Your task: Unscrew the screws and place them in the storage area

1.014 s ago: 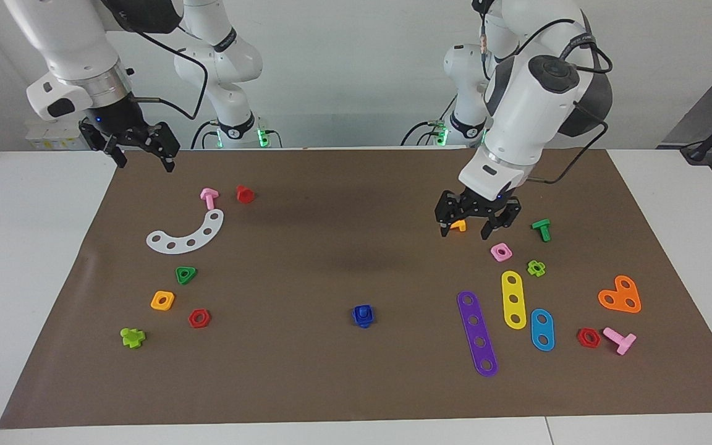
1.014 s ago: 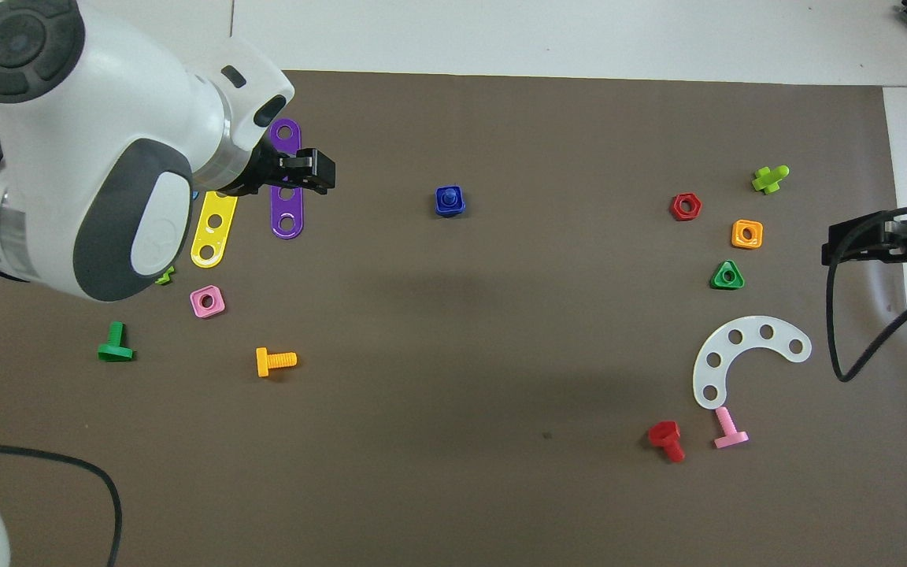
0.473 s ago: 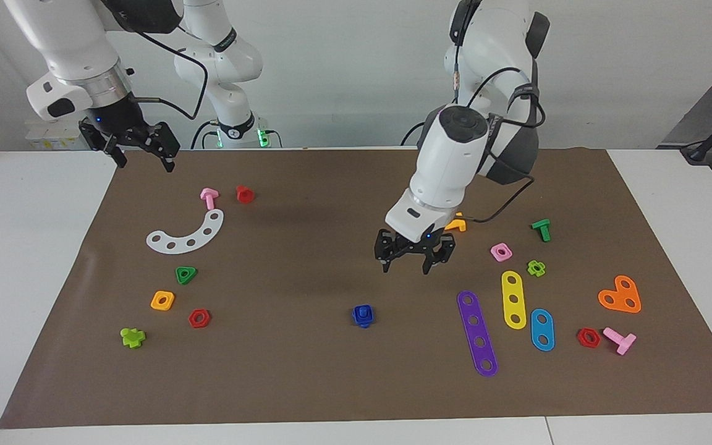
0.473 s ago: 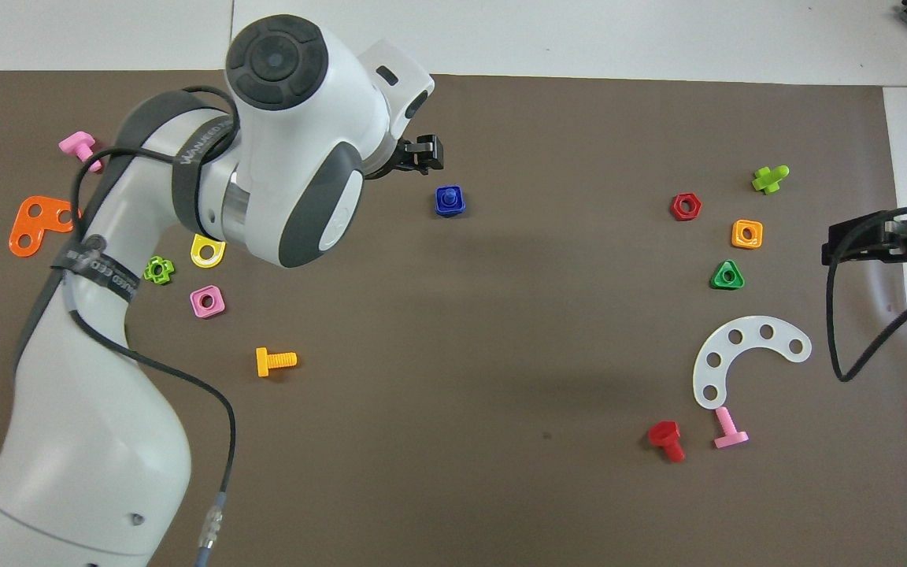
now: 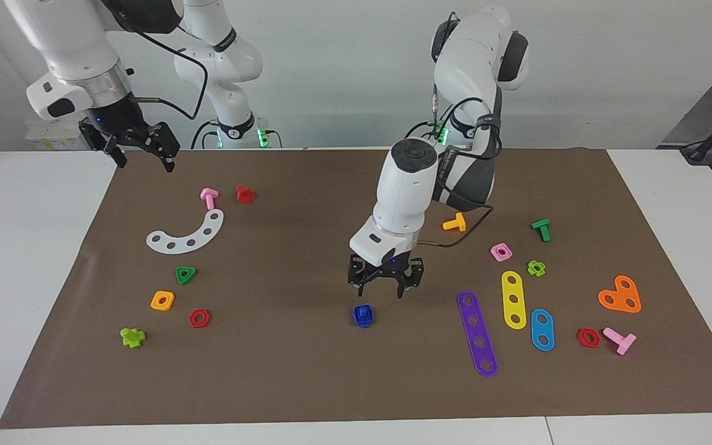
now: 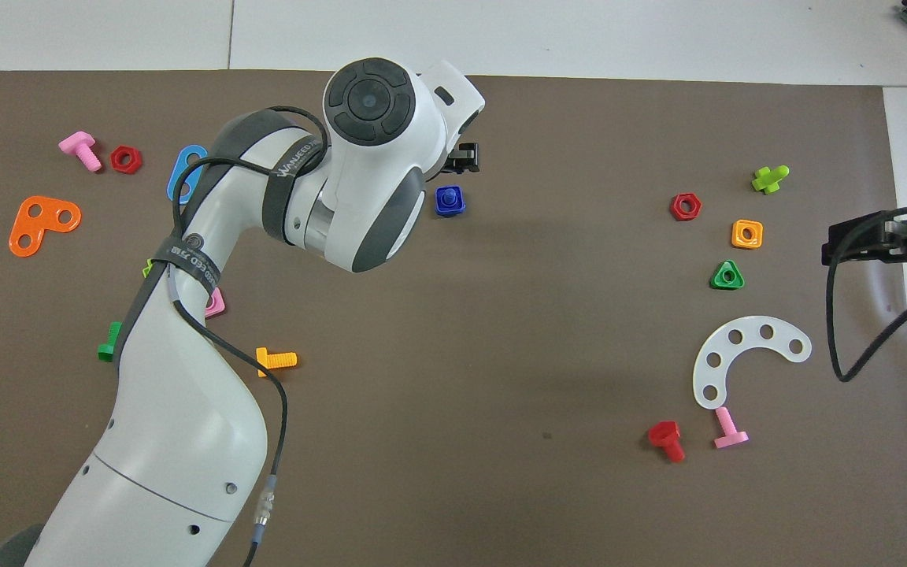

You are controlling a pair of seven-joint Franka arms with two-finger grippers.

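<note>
Approach step: left hand (image 5: pixel 385 288), fingers apart and empty, poised just above blue screw (image 5: pixel 363 315) seated in its nut mid-mat. Next: descend, clamp, twist free. Right hand (image 5: pixel 139 151) waiting open at mat's edge near storage area (image 5: pixel 232 278).

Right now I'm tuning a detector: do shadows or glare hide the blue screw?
Facing view: blue screw evenly lit, only soft arm shadows on the brown mat, no glare. Overhead view: screw sharp, unshadowed, beside the left arm's bulk.

High facing and overhead views (half-turn apart), shared mat (image 5: pixel 306 383)
</note>
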